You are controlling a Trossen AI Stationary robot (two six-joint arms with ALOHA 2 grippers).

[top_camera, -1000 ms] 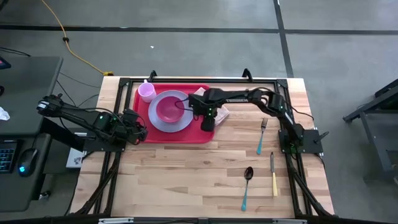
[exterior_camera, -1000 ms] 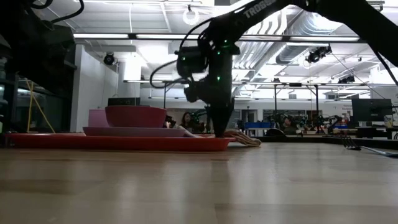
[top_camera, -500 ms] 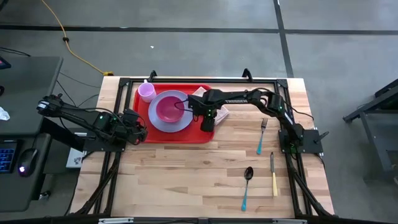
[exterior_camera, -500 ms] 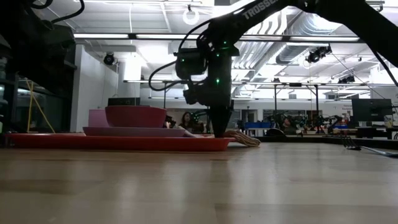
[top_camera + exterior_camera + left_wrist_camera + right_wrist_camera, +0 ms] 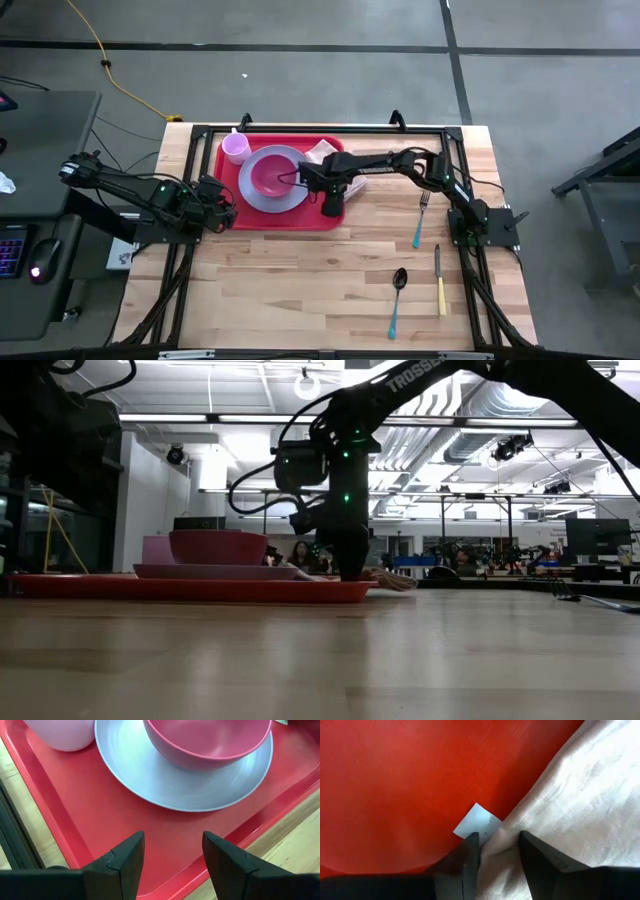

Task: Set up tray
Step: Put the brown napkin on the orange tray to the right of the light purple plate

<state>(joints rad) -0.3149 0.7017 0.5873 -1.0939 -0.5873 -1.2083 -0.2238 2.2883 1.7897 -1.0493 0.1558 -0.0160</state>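
The red tray (image 5: 290, 215) lies at the table's far left and carries a lavender plate (image 5: 262, 195), a pink bowl (image 5: 268, 175) and a lavender cup (image 5: 236, 148). A pale cloth napkin (image 5: 352, 183) lies over the tray's right rim, partly on the tray and partly on the wood. My right gripper (image 5: 331, 203) stands on the napkin, closing on it; it also shows in the low view (image 5: 352, 572). My left gripper (image 5: 224, 214) is open and empty over the tray's near left corner (image 5: 165, 840). My right gripper has a raised fold of the napkin (image 5: 500, 840) between its two fingers, beside a small white tag (image 5: 477, 824). The fingers come from above, pointing down. The napkin lies slack on the tray floor (image 5: 410, 780) and on the table, not lifted.
A fork (image 5: 422, 215), a knife (image 5: 439, 280) and a spoon (image 5: 397, 298) lie on the wood at the table's right. A black frame runs along the table's edges (image 5: 300, 128). The near half of the table (image 5: 290, 290) is bare wood.
My right gripper has gone a little lower, still pointing down. The napkin has stayed where it was. My left gripper has kept still.
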